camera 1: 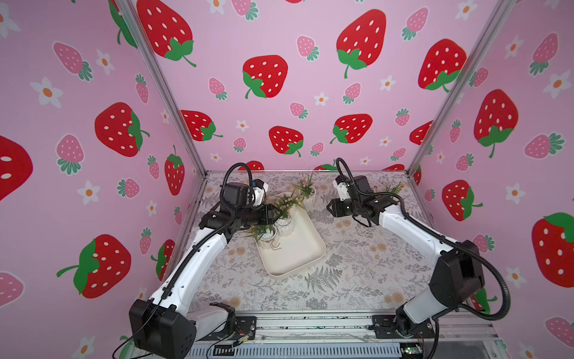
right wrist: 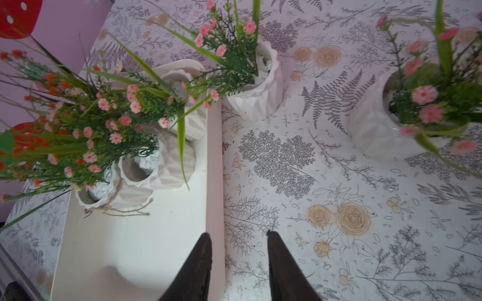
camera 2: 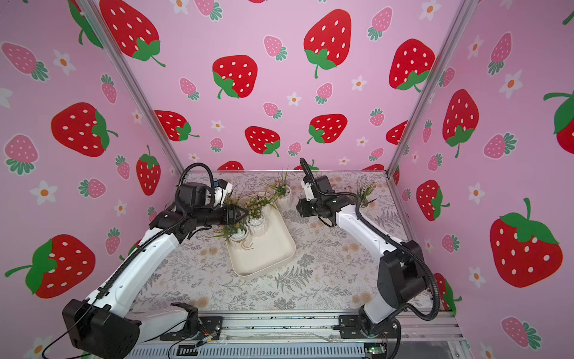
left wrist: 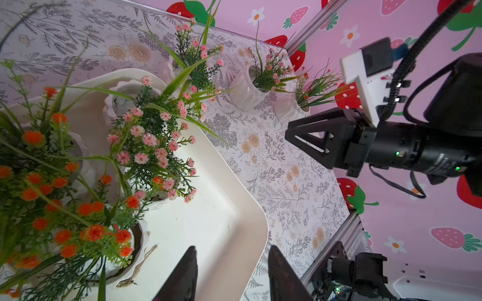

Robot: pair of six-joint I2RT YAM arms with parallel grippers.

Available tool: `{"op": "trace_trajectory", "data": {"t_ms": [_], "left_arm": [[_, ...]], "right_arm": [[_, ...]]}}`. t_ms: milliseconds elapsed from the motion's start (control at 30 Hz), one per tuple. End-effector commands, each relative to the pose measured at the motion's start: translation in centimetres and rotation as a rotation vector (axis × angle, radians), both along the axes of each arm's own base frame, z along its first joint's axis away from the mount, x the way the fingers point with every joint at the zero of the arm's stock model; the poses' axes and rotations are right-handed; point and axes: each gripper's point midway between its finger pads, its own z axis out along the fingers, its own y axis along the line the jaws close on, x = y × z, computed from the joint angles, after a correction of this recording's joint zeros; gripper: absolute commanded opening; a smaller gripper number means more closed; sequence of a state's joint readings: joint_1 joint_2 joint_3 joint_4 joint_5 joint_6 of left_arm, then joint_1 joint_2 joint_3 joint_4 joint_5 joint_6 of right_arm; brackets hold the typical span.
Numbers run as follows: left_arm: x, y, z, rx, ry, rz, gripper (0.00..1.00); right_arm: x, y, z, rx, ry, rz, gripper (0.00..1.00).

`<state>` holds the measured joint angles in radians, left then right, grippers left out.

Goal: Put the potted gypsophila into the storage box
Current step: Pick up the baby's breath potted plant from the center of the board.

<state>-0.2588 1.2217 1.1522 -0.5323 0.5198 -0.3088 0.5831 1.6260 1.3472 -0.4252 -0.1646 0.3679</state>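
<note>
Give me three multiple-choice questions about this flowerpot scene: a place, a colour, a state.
1. The storage box lies: A on the floral table; B on the front rail; C in a gripper.
2. Its plastic is: A blue; B cream-white; C black.
3. The right gripper is: A shut on a pot; B shut on twine; C open and empty.
Answers: A, it rests flat on the table. B, its rim and floor show cream-white. C, its jaws stand apart with nothing between them.
</note>
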Motion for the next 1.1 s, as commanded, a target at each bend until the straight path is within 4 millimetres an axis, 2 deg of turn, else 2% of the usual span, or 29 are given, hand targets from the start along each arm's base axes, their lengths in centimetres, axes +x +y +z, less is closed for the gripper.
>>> {"op": "trace_trajectory", "data": {"t_ms": [0, 200, 533, 833, 1067], "left_arm": [[0.3, 0.6, 0.4, 0.012, -0.03, 0.036, 0.47], [0.8, 1.4, 0.1, 0.043, -0.047, 0.093, 0.47], [0.3, 0.7, 0.6, 0.059, -0.134, 0.062, 0.48], [0.2, 0.7, 0.7, 0.069, -0.14, 0.055, 0.49], [0.3, 0.8, 0.5, 0.079, -0.136, 0.055, 0.49]], "right_arm": [[1.9, -0.1, -0.7, -0.014, 0.045, -0.038, 0.38], [5.9, 1.3, -1.6, -0.013, 0.075, -0.068, 0.4], [11.0, 3.2, -4.1, 0.001, 0.118, -0.098, 0.41], [13.8, 5.2, -5.7, 0.012, 0.135, -0.091, 0.4], [15.0, 6.1, -7.2, 0.019, 0.157, -0.096, 0.37]]}}
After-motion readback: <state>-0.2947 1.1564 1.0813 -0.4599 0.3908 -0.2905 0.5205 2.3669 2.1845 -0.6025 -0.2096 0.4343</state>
